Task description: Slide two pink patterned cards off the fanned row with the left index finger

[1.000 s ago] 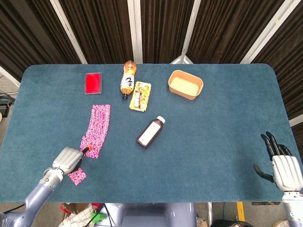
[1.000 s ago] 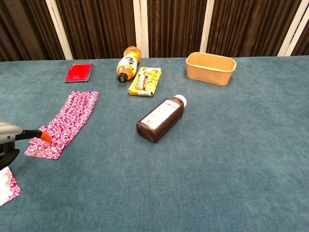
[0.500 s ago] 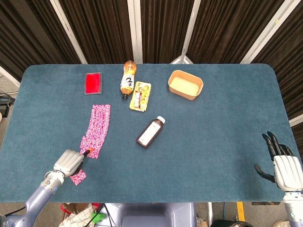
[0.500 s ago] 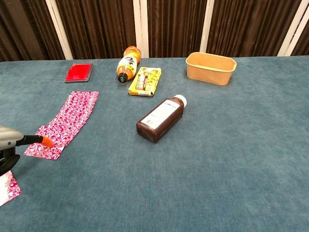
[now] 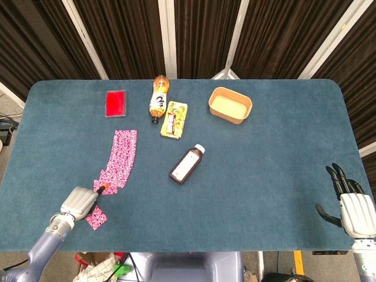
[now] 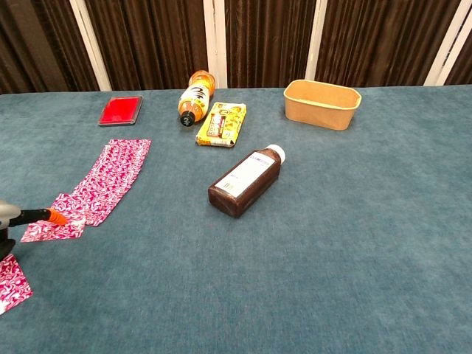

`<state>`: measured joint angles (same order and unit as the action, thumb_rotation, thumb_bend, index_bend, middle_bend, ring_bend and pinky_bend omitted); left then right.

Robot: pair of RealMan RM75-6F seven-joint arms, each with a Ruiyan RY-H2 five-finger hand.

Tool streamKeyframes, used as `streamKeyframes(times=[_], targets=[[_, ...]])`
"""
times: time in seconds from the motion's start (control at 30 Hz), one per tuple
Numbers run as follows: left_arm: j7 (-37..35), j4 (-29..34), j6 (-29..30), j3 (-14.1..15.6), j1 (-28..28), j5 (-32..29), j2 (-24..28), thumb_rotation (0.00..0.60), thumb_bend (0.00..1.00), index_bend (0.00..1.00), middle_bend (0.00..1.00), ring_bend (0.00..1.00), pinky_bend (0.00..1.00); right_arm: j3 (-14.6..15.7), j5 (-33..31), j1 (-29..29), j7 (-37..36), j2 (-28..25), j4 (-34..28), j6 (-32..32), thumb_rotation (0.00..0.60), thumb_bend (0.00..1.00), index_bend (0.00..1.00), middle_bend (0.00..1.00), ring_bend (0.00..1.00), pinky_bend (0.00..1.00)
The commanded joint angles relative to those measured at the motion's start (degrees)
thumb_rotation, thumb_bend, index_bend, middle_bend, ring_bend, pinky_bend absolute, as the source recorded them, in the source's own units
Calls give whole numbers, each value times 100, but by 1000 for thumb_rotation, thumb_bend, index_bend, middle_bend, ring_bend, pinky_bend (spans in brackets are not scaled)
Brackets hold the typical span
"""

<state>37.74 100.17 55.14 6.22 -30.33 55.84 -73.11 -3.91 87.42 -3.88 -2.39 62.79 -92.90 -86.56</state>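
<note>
The left hand [image 5: 76, 202] is reaching out over the near left part of the table [image 5: 264, 176], and its orange-tipped index finger [image 6: 53, 216] is pressing on a pink card [image 6: 53, 226]. This card is lying at the near end of the fanned row [image 5: 121, 157], turned a little away from the line of the row; whether it is touching the row's last card, I cannot tell. The other fingers of this hand are curling in, and they are holding nothing. A second pink card [image 5: 96, 218] is lying alone, nearer to the table edge than the row, just beside the left hand.

The right hand [image 5: 351, 207] is held up over the near right corner of the table, far from the row, with its dark fingers straight and a little apart, holding nothing.

Beyond the far end of the row, a red case [image 5: 116, 103] is lying. To the right of the row, a brown bottle [image 5: 187, 164] is lying on its side. Further back, an orange bottle [image 5: 158, 97], a yellow snack packet [image 5: 174, 118] and a tan bowl [image 5: 230, 105] are placed in a line.
</note>
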Motion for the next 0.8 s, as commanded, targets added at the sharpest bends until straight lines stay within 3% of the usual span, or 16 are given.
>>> streamKeyframes(times=[0.03, 0.8], targets=[[-32, 43, 59, 65, 48, 47, 87, 600, 1000, 130, 888, 834, 773, 2, -4, -6, 3, 6, -1, 15, 600, 300, 0, 50, 249, 239], [-309, -461, 108, 373, 348, -201, 532, 600, 1000, 133, 888, 834, 773, 14, 41, 9, -45, -8, -35, -21, 600, 300, 0, 50, 249, 239]])
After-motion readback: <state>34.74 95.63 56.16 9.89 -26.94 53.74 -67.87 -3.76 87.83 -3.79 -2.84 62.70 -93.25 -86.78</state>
